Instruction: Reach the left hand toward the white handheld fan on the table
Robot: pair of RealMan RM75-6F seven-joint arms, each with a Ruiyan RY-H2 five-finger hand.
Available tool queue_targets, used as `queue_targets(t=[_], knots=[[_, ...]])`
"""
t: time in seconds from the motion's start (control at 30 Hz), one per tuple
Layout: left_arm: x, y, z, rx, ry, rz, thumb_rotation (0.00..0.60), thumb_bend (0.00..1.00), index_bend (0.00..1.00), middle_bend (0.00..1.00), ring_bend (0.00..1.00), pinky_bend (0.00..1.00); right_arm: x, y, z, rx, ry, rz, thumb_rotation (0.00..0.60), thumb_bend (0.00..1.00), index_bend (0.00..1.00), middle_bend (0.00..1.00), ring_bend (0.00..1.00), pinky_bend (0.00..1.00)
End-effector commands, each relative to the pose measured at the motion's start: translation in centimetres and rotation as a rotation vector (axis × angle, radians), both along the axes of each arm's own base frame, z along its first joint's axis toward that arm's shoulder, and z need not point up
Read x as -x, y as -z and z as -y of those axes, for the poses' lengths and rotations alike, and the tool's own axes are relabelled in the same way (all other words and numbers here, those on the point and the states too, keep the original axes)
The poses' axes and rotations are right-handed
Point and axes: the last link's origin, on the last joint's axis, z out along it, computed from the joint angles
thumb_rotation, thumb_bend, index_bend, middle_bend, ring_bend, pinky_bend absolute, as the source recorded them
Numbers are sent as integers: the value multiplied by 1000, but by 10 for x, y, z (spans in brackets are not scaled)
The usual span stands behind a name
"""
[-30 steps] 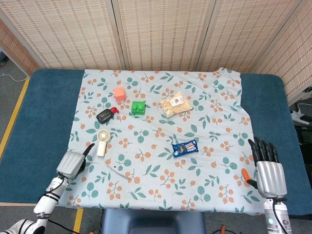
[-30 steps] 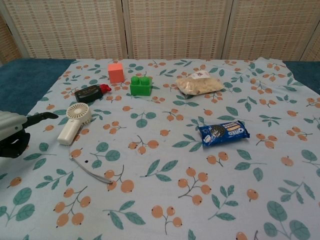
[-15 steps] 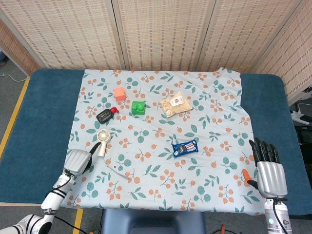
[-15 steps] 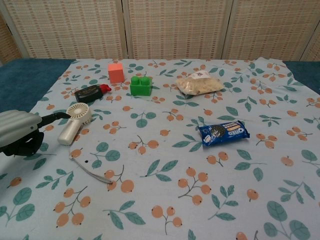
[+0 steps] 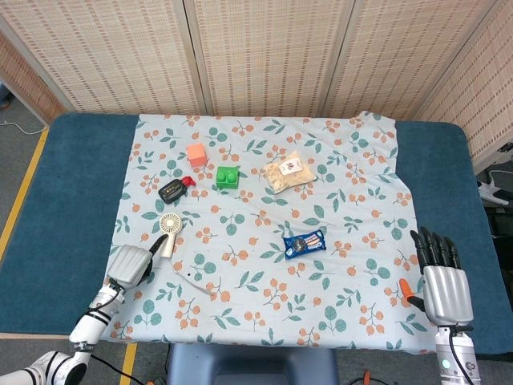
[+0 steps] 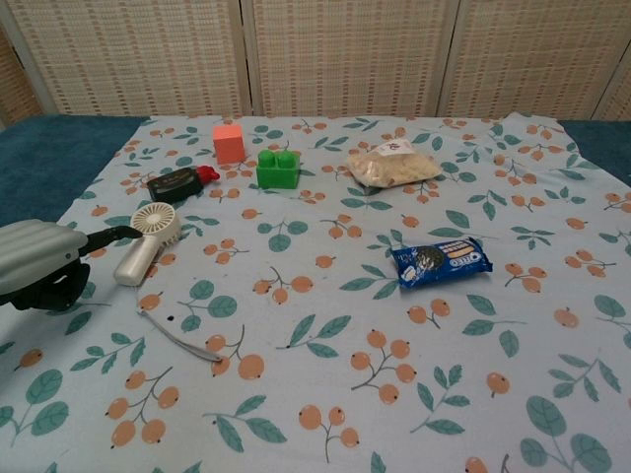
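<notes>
Just beside the left hand's (image 6: 39, 261) fingers (image 6: 116, 235): white fan (image 6: 148, 238).

Head view: high above, looking steeply down, whole table (image 5: 72, 200) in frame with floral cloth (image 5: 264, 233). Chest view: low, near, facing forward across cloth (image 6: 325, 325) toward wicker screen (image 6: 345, 54). Both views share the cloth's middle and left side.
</notes>
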Motion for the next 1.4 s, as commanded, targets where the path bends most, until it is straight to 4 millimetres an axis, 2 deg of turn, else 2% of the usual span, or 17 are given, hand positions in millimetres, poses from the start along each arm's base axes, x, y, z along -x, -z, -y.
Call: queue_targets(t=[0.03,0.7,1.03,1.2,1.4], knots=[[0,2,0,7,-1,-4,600,922,0,932,868,990,0,0,0,1,1,0,600,185,0,0,0,0],[7,2,-4,40,-33,-31,600,928,0,933,868,989,1,2,1,-8,6,-3,600,185,0,0,0,0],[12,0,-5,153,-117,-2,600,1000,0,944,869,988,0,5,1,-17,6,-9,600,185,0,0,0,0],[4,-6,-7,130,-82,24,600,1000,0,944,870,987,-1,6,0,-21,2,-8,600,185,0,0,0,0],[-23,-33,-8,-18,92,183,600,989,0,937,867,984,-7,5,-3,-16,-15,-7,600,185,0,0,0,0]])
